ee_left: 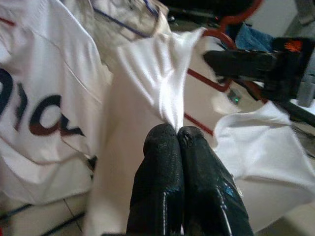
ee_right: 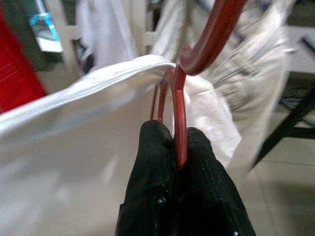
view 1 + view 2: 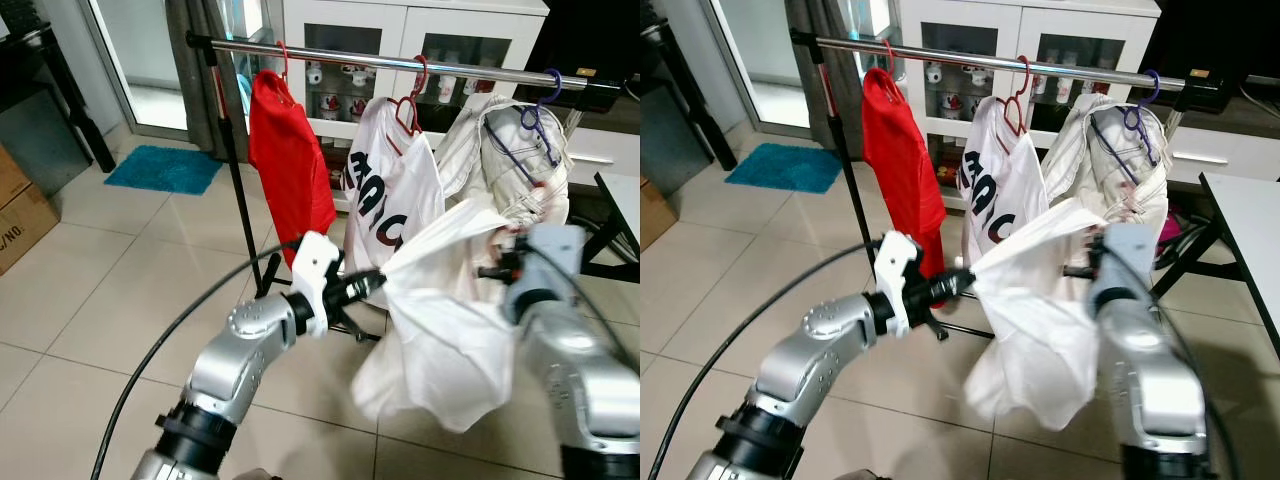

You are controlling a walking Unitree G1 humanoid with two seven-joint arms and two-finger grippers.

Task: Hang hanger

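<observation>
1. While the left gripper point(image 3: 375, 281) pinches a fold of the white shirt point(image 3: 445, 320) and the right gripper point(image 3: 492, 271) grips on the far side, the garment sags between them, below the chrome rail point(image 3: 400, 62). Risk, I'd say: the cloth drags off the hanger on the way up.
2. Over to the right eye view: the rail already carries a red shirt point(image 3: 902, 170), a printed white shirt point(image 3: 1002, 190) and a cream garment on a purple hanger point(image 3: 1137, 120). The free gap looks tight, so the hook could snag a neighbour.
3. Left wrist view now: fingers point(image 1: 162, 162) shut together on a thin peak of fabric. A shallow hold; a tug might pull it free.
4. Right wrist view: fingers point(image 2: 157, 162) clamped on the neck of the red hanger point(image 2: 197, 54), its hook rising just beyond them. Held that narrowly, the hanger could twist, I reckon, and miss the rail.
</observation>
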